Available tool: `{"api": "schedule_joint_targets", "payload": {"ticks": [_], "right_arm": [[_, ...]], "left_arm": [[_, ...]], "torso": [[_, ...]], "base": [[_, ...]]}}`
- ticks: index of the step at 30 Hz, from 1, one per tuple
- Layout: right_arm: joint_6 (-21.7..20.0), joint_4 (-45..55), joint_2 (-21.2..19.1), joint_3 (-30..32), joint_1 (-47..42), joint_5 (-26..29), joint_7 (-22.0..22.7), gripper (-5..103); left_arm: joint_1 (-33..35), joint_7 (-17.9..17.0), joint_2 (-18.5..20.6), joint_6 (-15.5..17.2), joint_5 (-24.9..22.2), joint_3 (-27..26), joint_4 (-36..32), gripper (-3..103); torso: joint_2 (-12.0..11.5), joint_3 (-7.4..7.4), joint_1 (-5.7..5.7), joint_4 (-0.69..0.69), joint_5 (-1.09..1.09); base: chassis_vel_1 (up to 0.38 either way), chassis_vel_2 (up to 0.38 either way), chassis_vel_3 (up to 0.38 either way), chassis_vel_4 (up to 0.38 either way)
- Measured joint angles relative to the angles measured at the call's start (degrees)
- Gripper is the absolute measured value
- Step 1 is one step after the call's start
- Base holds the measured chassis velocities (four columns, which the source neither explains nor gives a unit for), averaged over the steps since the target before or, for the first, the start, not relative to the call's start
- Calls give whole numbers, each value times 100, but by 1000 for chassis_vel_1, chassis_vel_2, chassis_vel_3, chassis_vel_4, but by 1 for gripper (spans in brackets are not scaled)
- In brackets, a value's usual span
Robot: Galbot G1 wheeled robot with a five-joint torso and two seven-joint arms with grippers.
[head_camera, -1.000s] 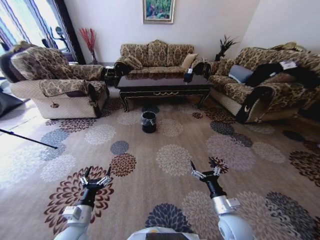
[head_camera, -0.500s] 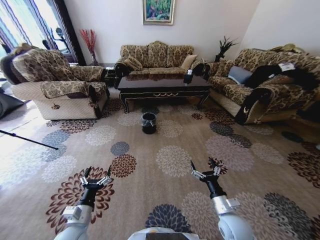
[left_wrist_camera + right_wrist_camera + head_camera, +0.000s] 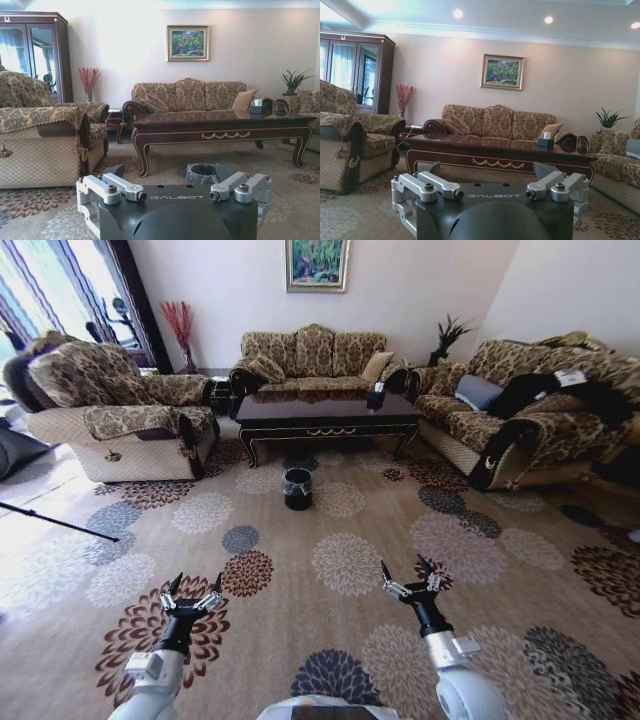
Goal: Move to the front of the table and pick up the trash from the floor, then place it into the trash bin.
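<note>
Trash bin (image 3: pixel 297 487) stands on the floor (image 3: pixel 340 560) well ahead of both end effectors in the head view, just before the worktop (image 3: pixel 325 408); the left end effector (image 3: pixel 194 589) and the right end effector (image 3: pixel 410 578) hang low over the carpet, fingers spread, holding nothing. From the left wrist, the bin (image 3: pixel 202 173) sits just beyond the spread fingers (image 3: pixel 122 186), before the worktop (image 3: pixel 220 122). From the right wrist, the worktop (image 3: pixel 495 146) lies ahead of the spread fingers (image 3: pixel 437 186).
</note>
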Motion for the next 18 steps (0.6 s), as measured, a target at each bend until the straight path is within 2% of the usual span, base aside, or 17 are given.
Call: {"api": "schedule_joint_targets", "payload": {"ticks": [18], "right_arm": [[0,0,0,0,0,0,0,100]], "left_arm": [[0,0,0,0,0,0,0,100]], "torso": [[458,262,194,0,0]], "base": [[0,0,0,0]]}}
